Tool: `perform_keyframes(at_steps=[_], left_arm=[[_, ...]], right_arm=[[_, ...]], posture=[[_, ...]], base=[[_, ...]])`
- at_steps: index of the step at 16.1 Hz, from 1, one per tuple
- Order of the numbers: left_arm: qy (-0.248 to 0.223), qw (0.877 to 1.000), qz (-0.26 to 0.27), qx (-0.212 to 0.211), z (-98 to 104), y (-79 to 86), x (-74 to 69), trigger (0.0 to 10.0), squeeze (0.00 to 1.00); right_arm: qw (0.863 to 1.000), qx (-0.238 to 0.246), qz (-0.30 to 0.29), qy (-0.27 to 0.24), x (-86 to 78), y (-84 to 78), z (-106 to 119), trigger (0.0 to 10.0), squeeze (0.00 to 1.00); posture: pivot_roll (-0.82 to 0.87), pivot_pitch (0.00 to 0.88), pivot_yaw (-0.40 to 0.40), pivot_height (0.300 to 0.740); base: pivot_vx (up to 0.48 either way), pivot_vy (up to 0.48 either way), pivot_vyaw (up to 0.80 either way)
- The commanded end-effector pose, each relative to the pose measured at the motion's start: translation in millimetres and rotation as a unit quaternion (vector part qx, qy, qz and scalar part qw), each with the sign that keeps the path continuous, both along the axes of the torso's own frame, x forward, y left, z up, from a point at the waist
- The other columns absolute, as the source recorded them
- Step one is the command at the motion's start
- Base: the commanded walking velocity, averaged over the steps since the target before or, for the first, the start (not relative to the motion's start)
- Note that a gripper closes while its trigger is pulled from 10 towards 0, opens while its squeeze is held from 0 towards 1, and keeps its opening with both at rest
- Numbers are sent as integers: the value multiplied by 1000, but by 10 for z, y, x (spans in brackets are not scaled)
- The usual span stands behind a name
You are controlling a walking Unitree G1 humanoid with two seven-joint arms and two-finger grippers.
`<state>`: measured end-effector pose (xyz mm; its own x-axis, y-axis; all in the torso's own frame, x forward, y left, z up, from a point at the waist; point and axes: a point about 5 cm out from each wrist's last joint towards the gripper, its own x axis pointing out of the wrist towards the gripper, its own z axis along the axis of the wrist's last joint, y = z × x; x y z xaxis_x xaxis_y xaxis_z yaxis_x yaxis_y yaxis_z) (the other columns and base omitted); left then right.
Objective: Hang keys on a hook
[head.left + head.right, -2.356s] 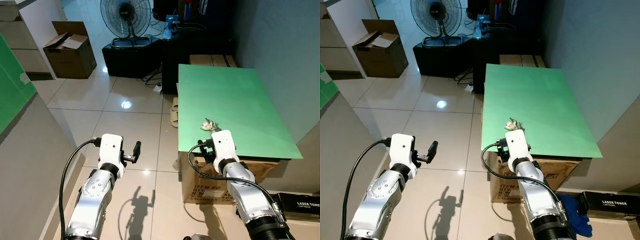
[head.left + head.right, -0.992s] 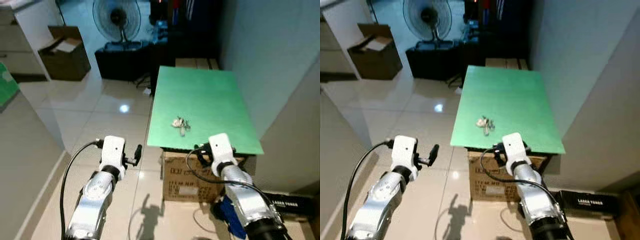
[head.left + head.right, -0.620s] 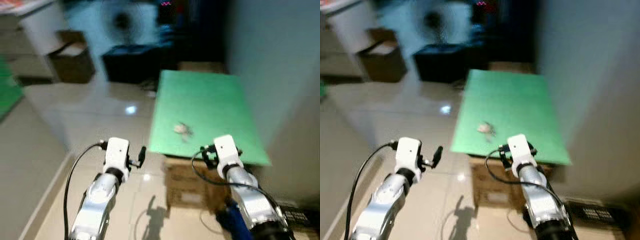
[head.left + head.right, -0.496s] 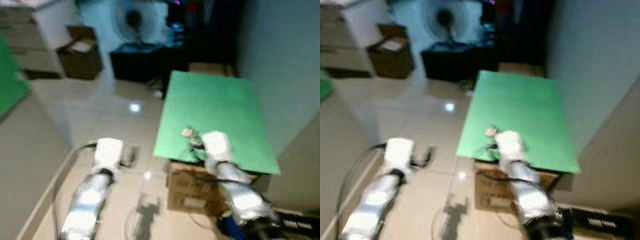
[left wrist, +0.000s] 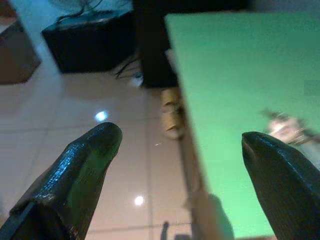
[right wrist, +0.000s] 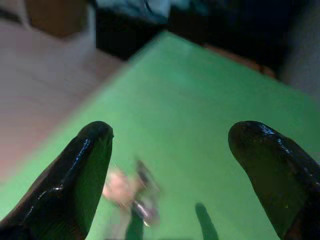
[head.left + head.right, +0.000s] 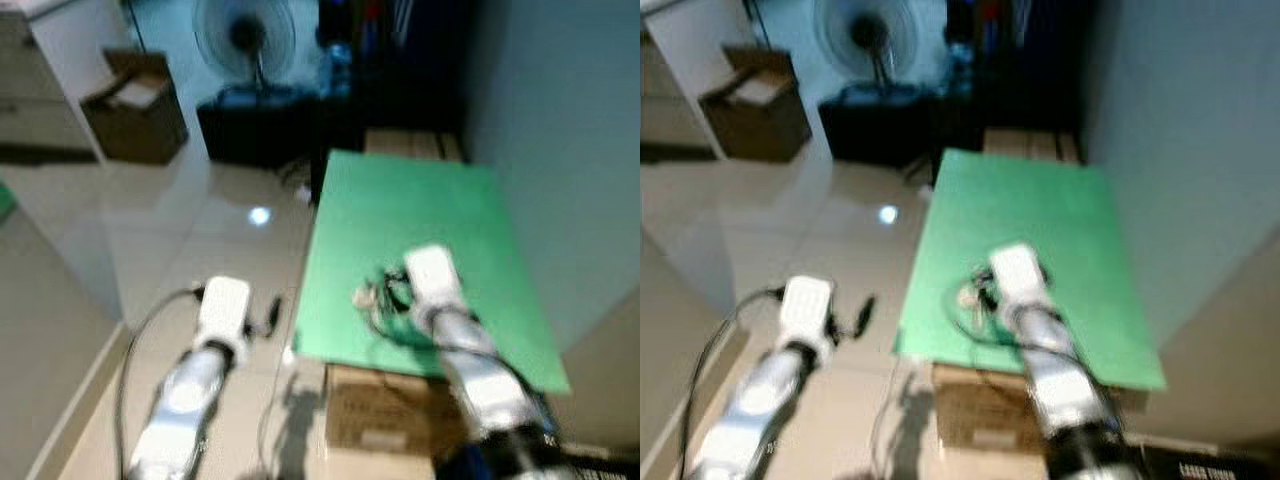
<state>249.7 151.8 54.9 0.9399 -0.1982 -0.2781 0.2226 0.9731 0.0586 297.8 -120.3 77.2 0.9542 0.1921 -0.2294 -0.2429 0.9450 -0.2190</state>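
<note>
Right claw [image 6: 170, 165] spread above keys [image 6: 131, 192] (blurred, seemingly untouched).

I count one bunch of keys [image 7: 368, 297] at frame centre on one green bench [image 7: 420, 210], one fan [image 7: 244, 32] upper left, several cardboard boxes [image 7: 130, 105], one pair of slippers [image 5: 170, 114].

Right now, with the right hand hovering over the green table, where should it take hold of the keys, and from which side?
From above: the keys lie flat in a small bunch on the green table, so straddling the bunch's middle looks best. The right hand is open, its fingers spread wider than the bunch. Blur hides any ring.
</note>
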Motion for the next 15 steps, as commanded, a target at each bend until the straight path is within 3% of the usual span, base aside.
perform_keyframes(at_steps=[1,6,12,15], left_arm=[[-6,1000,-5,2,32,-1,2,10000,0],[-5,1000,-18,24,61,93,-22,10000,0],[-1,999,-28,35,101,125,-86,10000,0],[7,999,-28,42,114,171,-186,10000,0]], right_arm=[[1000,6,-20,-9,42,-72,81,10000,0],[997,13,-46,-58,289,17,375,10000,0],[996,-12,-85,-37,524,25,248,10000,0],[995,-14,-97,-27,609,75,209,10000,0]], posture=[[-101,0,42,740],[-84,0,77,740],[-44,0,102,740],[-7,4,109,740]], base=[[0,0,0],[0,0,0],[0,0,0],[0,0,0]])
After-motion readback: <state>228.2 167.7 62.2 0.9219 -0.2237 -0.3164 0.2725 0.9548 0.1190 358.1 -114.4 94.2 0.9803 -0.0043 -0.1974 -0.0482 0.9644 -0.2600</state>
